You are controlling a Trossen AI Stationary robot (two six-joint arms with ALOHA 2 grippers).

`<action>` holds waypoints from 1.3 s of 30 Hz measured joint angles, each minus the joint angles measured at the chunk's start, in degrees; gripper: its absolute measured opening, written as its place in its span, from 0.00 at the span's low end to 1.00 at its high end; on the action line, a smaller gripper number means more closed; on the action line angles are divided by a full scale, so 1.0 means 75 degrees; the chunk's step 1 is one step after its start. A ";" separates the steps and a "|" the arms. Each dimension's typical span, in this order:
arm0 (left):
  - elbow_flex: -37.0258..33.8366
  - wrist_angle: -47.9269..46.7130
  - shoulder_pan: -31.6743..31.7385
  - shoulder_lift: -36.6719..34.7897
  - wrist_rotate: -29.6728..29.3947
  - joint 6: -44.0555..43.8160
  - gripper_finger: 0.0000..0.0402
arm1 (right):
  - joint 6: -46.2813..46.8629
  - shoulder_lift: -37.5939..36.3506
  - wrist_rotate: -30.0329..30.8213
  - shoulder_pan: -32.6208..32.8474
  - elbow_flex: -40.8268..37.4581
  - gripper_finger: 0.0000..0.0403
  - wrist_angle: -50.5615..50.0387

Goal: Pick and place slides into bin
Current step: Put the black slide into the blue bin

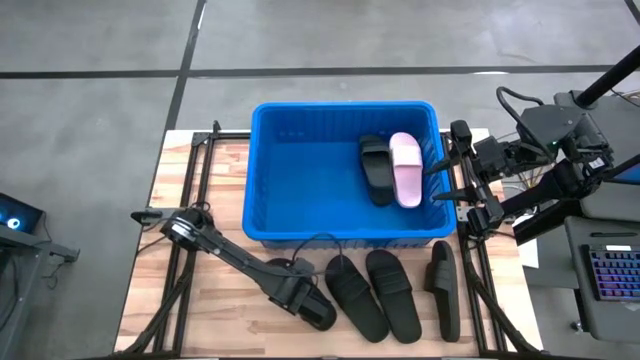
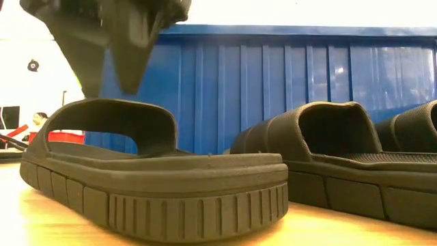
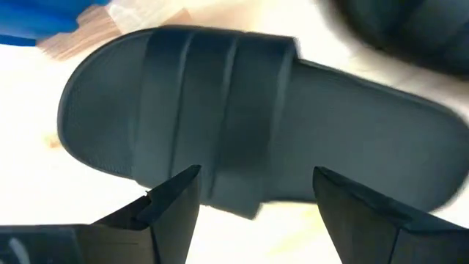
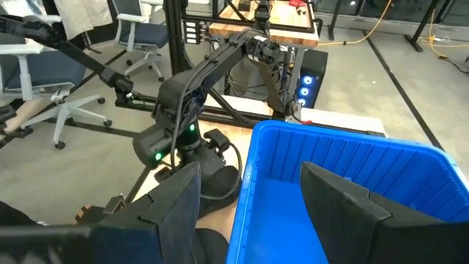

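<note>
Left gripper [image 3: 253,202]: fingers spread, poised over a matte black rubber slide [image 3: 249,125] on the wooden table [image 1: 225,300]. Right gripper [image 4: 253,194]: spread, beside the bright blue plastic bin [image 1: 275,215].

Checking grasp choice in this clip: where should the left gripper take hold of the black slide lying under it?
Judging by its pose, across the wide ribbed strap, from above. The black slide lies flat, sole down, on the table, and the strap arches clear of the footbed, as the low view shows. The left gripper hangs open above it, one finger toward each strap edge.
</note>
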 joint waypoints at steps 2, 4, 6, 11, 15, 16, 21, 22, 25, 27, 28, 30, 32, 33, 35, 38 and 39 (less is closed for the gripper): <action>-0.0075 -0.0040 -0.0001 0.0095 0.0003 0.0045 0.61 | -0.0006 0.0000 0.0000 0.0000 0.0000 0.56 0.0000; -0.0109 -0.0056 0.0000 0.0209 0.0039 0.0064 0.61 | -0.0021 -0.0003 0.0001 0.0000 0.0000 0.56 0.0000; -0.0109 -0.0059 0.0000 0.0291 0.0046 0.0063 0.61 | -0.0094 -0.0003 0.0000 0.0001 0.0000 0.56 -0.0003; -0.0107 -0.0281 0.0000 0.0375 0.0032 -0.0244 0.61 | -0.0139 -0.0006 0.0003 0.0000 0.0000 0.56 -0.0003; -0.0121 -0.0562 0.0006 0.0394 0.0029 -0.0408 0.61 | -0.0160 -0.0006 0.0003 0.0000 0.0000 0.56 -0.0003; -0.0124 -0.0643 0.0006 0.0399 0.0032 -0.0411 0.61 | -0.0160 -0.0006 0.0003 0.0000 0.0000 0.56 -0.0002; -0.0143 -0.0863 0.0006 0.0401 0.0026 -0.0409 0.61 | -0.0160 -0.0006 0.0003 0.0000 0.0000 0.56 -0.0003; -0.0158 -0.0919 0.0007 0.0414 0.0009 -0.0408 0.61 | -0.0160 -0.0006 0.0003 0.0000 0.0000 0.56 -0.0003; -0.0228 -0.0924 0.0027 0.0437 0.0009 -0.0389 0.60 | -0.0160 -0.0006 0.0003 0.0001 0.0000 0.56 -0.0003; -0.0243 -0.0922 0.0029 0.0443 0.0005 -0.0244 0.56 | -0.0191 -0.0006 0.0003 0.0001 0.0000 0.56 -0.0003; -0.0243 -0.0916 0.0029 0.0443 0.0003 -0.0082 0.54 | -0.0192 -0.0006 0.0003 0.0002 0.0000 0.56 -0.0004; -0.0235 -0.0912 0.0029 0.0443 0.0032 0.0040 0.46 | -0.0191 -0.0006 0.0003 0.0001 0.0000 0.56 -0.0003; -0.0223 -0.0863 0.0029 0.0443 0.0037 0.0084 0.37 | -0.0192 -0.0006 0.0003 0.0000 0.0000 0.56 -0.0006; -0.0221 -0.0833 0.0029 0.0440 0.0055 0.0165 0.33 | -0.0195 -0.0006 0.0003 0.0000 0.0000 0.56 -0.0006; -0.0203 -0.0793 0.0031 0.0438 0.0139 0.0385 0.23 | -0.0195 -0.0006 0.0003 0.0000 0.0000 0.56 -0.0011; -0.0174 -0.0731 0.0044 0.0428 0.0242 0.0851 0.09 | -0.0198 -0.0006 0.0003 0.0001 0.0000 0.56 -0.0038; -0.0157 -0.0710 0.0040 0.0427 0.0254 0.1066 0.05 | -0.0214 -0.0006 0.0003 0.0001 0.0000 0.56 -0.0051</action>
